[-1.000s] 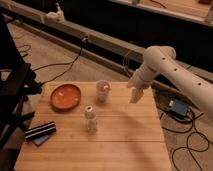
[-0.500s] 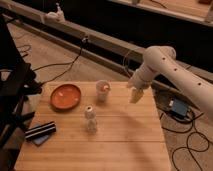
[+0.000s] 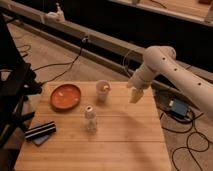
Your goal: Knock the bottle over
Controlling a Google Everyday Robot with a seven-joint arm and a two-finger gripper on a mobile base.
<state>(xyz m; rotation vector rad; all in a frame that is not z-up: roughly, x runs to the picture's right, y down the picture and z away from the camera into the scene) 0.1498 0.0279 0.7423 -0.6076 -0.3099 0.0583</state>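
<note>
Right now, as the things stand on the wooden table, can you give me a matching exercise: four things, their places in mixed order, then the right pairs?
Things:
1. bottle
2. cup
3. orange plate
4. gripper

Places:
A. at the back right corner of the table
B. back left of the table
C. upright, mid-table, in front of the cup
D. back middle, between plate and gripper

Pairs: 1-C, 2-D, 3-B, 4-A
</note>
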